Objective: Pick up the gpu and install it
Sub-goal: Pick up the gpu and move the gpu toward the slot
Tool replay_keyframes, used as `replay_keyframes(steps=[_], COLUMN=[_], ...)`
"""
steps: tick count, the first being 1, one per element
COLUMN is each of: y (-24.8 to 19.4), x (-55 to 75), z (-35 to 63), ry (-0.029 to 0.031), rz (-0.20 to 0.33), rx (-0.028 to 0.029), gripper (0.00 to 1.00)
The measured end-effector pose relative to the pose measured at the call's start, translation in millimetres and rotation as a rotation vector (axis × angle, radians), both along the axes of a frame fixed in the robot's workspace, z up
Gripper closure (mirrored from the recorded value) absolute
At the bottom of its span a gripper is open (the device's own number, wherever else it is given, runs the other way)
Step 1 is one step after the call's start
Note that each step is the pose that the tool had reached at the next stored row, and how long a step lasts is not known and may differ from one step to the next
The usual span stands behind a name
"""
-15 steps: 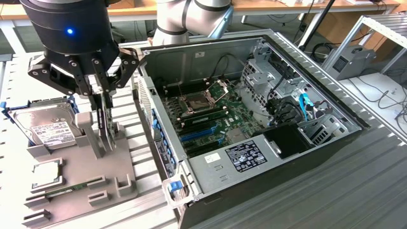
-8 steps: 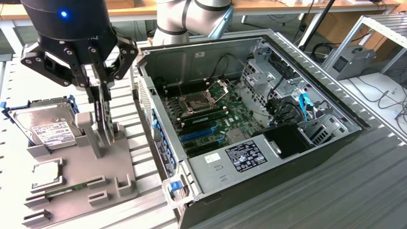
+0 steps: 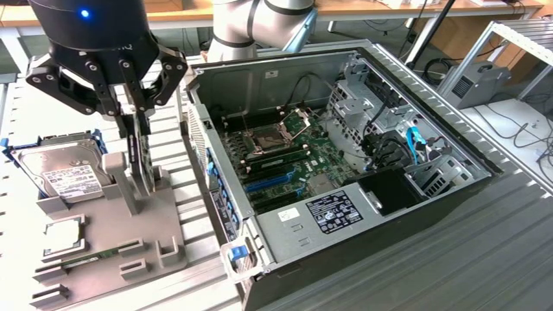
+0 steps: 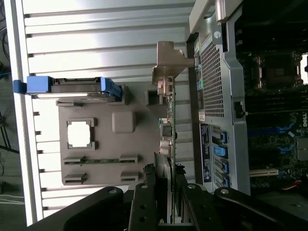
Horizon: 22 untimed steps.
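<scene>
The gpu [image 3: 142,159] stands on edge in a slot of the grey parts fixture [image 3: 108,223], left of the open computer case [image 3: 449,201] in the exterior view. My gripper [image 3: 140,123] comes down from above, its fingers closed in on both faces of the card's upper edge. In the wrist view the gpu [image 4: 169,115] runs edge-on away from my gripper [image 4: 167,180], with its silver end bracket [image 4: 166,62] at the far end beside the case wall [image 4: 216,72]. The card's lower edge is still at the fixture's post.
On the fixture [image 4: 139,159] stand a silver hard drive in a blue caddy [image 3: 65,172], a square processor [image 3: 65,234] and a small green memory stick [image 3: 87,259]. Inside the case, the motherboard's blue slots [image 3: 268,181] lie below the processor socket [image 3: 263,139]. The power supply [image 3: 333,210] sits near the front.
</scene>
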<state>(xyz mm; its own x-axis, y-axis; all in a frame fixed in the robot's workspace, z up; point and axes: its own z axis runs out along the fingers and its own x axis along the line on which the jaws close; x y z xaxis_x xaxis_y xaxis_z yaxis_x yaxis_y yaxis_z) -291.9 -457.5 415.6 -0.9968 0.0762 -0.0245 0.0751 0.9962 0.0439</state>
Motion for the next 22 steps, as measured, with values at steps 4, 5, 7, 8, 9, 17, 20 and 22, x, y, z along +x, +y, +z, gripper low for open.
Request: replay_keyframes(steps=[4,5,7,8,9,17,20,22], y=[0.0,0.0,0.0,0.0,0.0,0.0,0.0,0.0], x=[0.0,0.0,0.0,0.0,0.0,0.0,0.0,0.0], z=[1.6,2.0,2.8,3.2,3.9,8.7,9.8,10.6], ry=[0.0,0.0,0.0,0.0,0.0,-0.0001,0.0,0.0], rz=[0.0,0.0,0.0,0.0,0.0,0.0,0.0,0.0], rx=[0.0,0.0,0.0,0.0,0.0,0.0,0.0,0.0], gripper=[0.74,0.74,0.74,0.74,0.74,0.74,0.74,0.74])
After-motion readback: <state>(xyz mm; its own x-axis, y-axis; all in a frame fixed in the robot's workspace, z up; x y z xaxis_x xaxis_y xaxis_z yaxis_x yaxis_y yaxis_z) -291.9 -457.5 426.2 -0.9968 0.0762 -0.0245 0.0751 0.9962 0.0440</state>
